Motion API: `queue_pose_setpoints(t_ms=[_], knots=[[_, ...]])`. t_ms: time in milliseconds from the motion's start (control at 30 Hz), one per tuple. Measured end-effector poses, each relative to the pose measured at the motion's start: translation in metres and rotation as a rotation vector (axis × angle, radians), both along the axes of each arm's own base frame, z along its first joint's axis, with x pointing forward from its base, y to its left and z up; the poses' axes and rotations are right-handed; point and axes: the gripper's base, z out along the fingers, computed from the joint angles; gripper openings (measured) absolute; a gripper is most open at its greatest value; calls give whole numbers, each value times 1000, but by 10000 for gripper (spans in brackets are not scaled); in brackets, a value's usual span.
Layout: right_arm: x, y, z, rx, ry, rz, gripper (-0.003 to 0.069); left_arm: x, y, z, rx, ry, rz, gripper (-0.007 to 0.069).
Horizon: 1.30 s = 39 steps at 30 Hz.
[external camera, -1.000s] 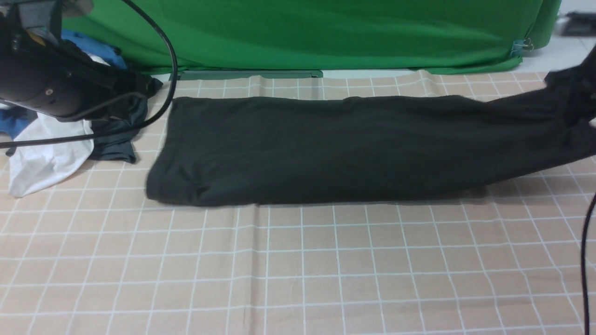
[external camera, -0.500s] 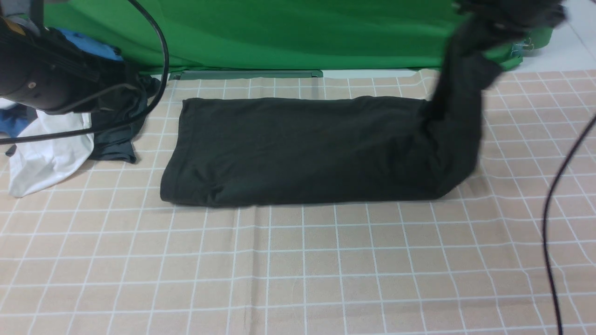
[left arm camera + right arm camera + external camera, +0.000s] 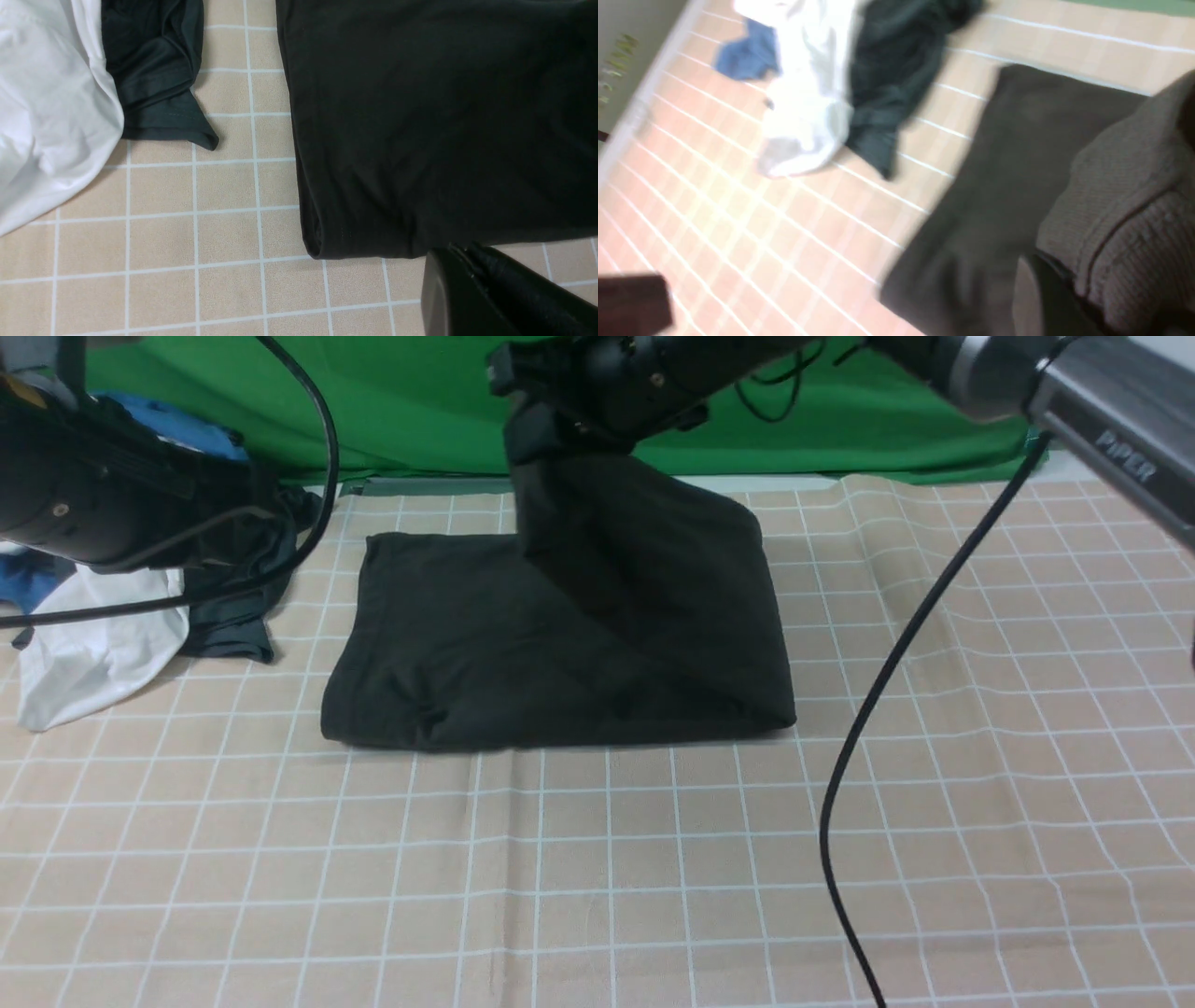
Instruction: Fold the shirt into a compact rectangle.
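On the checked cloth (image 3: 653,859) the shirt (image 3: 448,644) lies in the middle, now half as long: our right gripper (image 3: 541,429), pinching its end, has swung it up and leftward, so this fold is nearly laid. The left gripper (image 3: 467,287) is shut

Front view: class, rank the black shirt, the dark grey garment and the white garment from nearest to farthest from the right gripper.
1. black shirt, centre, its end held up by the right gripper.
2. dark grey garment, left of the shirt.
3. white garment, farthest left.
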Motion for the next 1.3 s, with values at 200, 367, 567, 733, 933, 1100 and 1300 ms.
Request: queue_pose_setpoints(t_ms=[200,367,567,733,933,1100,1300], knots=[[0,34,-28,48,-9,-11,106,0,0,0,-1,0,0,19],[1,59,-60,66,-9,-21,106,0,0,0,-2,0,0,19],[6,80,-99,110,-11,-76,166,0,0,0,-7,2,0,19],[6,88,-117,120,10,-96,322,0,0,0,-7,5,0,19],[0,82,-108,69,41,-26,446,-1,-1,-1,-7,15,-2,19],[4,46,-64,-47,-15,102,430,-2,-1,-2,-8,30,-5,19],[13,-48,-2,-291,-37,113,103,4,-6,-7,-74,48,3,19]])
